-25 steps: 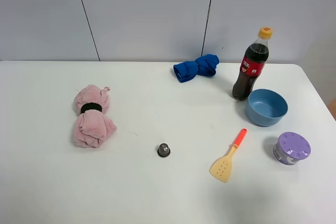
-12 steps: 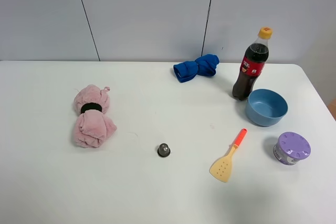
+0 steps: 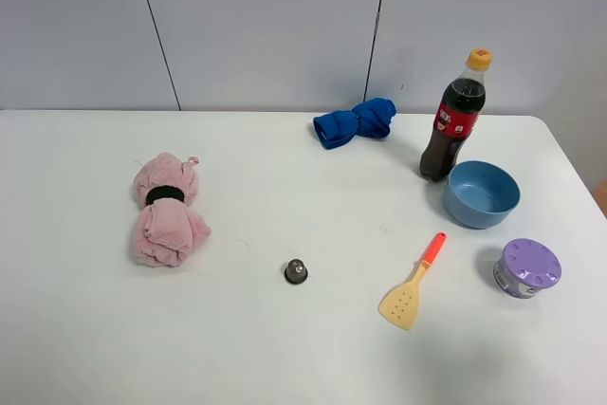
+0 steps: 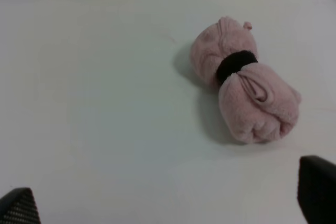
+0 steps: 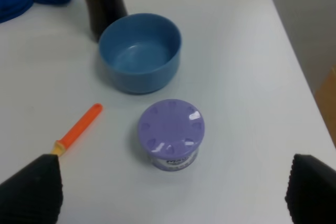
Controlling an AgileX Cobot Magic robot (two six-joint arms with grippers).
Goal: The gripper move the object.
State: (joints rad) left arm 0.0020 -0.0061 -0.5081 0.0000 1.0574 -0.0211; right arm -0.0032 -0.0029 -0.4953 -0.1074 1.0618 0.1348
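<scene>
Bottle (image 3: 458, 116) standing upright at the far right of the desk (image 3: 285, 348), untouched, both jaws spread wide and holding nothing.
Bottle is sitting just behind the blue bowl (image 3: 483, 193), near touching it; blue cloth (image 3: 355, 122) is lying to its left, apart from it. Spatula (image 3: 413, 284) and purple-lidded tub (image 3: 527, 267) are lying nearer the front on the right; small black capsule (image 3: 296, 271) is sitting mid-desk, pink towel (image 3: 167, 210) on the left. Left gripper (image 4: 168, 203) is looking down on the pink towel, only its two tips showing at the frame corners. Right gripper (image 5: 173, 190) is hanging over the tub, with the bowl and the bottle base beyond it. Neither arm is showing in the high view.
</scene>
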